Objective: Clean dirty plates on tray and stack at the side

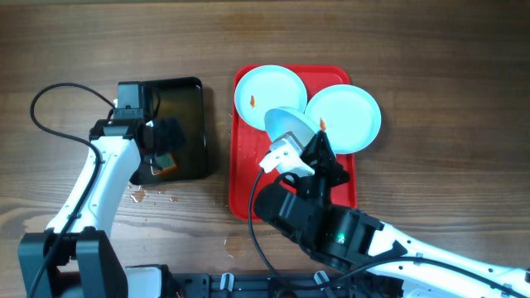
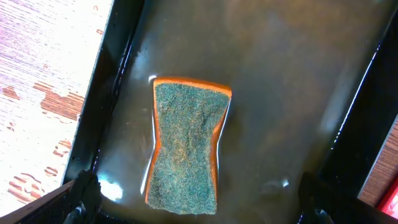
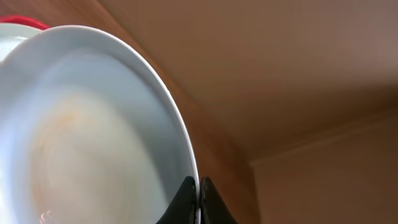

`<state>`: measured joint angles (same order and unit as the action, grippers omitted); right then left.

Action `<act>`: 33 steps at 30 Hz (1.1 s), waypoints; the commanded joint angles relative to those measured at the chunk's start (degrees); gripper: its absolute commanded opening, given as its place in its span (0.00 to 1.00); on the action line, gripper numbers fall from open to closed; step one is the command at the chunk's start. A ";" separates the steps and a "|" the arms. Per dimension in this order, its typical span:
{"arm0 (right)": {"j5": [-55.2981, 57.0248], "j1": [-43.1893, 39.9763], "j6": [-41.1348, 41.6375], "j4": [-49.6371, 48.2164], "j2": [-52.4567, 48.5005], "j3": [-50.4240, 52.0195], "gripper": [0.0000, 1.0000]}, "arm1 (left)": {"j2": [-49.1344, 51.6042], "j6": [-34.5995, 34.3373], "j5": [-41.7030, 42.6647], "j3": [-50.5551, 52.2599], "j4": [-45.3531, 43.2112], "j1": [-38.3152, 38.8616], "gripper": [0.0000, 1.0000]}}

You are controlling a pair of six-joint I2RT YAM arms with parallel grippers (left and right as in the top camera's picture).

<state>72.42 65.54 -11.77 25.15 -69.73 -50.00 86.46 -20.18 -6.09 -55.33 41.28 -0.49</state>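
Observation:
Two pale blue-white plates lie on the red tray (image 1: pixel 242 186): one at the back left (image 1: pixel 267 86) with an orange smear, one at the right (image 1: pixel 348 116) with a smear at its edge. My right gripper (image 1: pixel 308 142) is shut on the rim of a third plate (image 1: pixel 290 126) and holds it tilted above the tray. In the right wrist view the fingers (image 3: pixel 199 199) pinch that plate's rim (image 3: pixel 93 130), and a faint orange smear shows inside. My left gripper (image 1: pixel 166 149) is open over the black water tray, its fingers (image 2: pixel 193 214) wide on either side of a green-and-orange sponge (image 2: pixel 186 146).
The black tray (image 1: pixel 186 91) holds water and stands left of the red tray; it also fills the left wrist view (image 2: pixel 298 81). Orange specks and wet spots (image 1: pixel 149 194) lie on the wood in front of it. Bare wood tabletop (image 1: pixel 447 74) lies right of the red tray.

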 commanded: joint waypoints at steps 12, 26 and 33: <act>3.67 0.31 -1.75 -0.55 0.48 -1.09 0.04 | 0.35 0.31 0.50 0.24 -0.15 -0.26 1.00; 0.44 -1.07 2.89 -3.67 0.42 -0.94 0.04 | 0.35 0.31 0.50 0.24 -0.15 -0.26 1.00; -1.51 -1.22 0.61 -3.02 -0.66 -0.90 0.04 | 0.35 0.31 0.50 0.24 -0.15 -0.26 1.00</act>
<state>72.73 64.51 -12.84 21.76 -70.17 -50.00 86.46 -20.18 -6.09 -55.33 41.28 -0.49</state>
